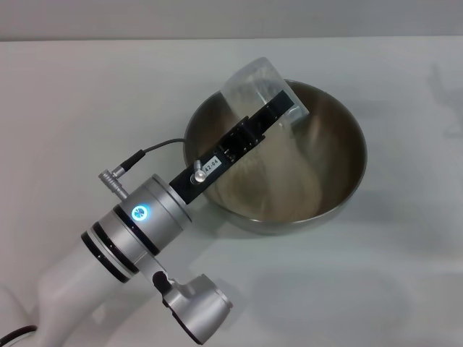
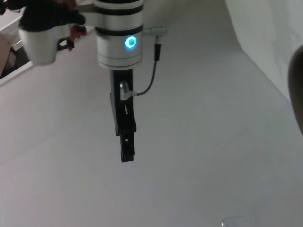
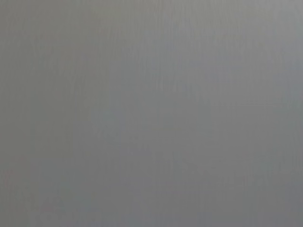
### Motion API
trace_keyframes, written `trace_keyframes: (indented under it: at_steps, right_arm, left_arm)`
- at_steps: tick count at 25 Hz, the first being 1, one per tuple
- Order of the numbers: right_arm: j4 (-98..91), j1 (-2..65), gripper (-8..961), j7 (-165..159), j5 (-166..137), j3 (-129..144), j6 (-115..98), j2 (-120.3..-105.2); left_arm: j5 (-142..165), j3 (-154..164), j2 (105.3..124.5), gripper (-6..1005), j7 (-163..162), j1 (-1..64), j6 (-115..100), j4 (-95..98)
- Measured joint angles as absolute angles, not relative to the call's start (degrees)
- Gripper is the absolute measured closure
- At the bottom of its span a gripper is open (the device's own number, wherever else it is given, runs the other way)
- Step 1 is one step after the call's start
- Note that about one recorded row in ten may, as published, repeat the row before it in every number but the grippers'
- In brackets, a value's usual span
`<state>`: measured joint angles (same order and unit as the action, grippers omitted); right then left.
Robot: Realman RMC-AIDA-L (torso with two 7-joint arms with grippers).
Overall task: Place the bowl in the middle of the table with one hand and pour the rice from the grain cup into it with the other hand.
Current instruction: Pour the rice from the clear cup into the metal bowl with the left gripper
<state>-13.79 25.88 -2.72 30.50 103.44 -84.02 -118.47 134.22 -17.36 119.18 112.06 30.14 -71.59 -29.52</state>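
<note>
bowl [image 1: 340, 155] on table [image 1: 79, 108] right of centre, grain cup [image 1: 253, 87] tilted over its far-left rim

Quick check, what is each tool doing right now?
Left tool: closed on the grain cup, tipped over the bowl.
Right tool: held empty above the table; its wrist view shows only blank grey.

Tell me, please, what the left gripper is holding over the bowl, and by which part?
The left gripper holds the grain cup, tipped over the bowl; which part it grips is hidden.
</note>
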Motion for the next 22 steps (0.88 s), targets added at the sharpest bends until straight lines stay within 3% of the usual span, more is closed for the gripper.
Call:
trace_keyframes:
  at_steps: [22]
  right_arm:
    - [-13.70,25.79,191,-2.72,30.50,103.44,-84.02,-118.47]
  left_arm:
    - [136.23,-17.31,119.18,977,118.65,29.53,-71.45,-29.52]
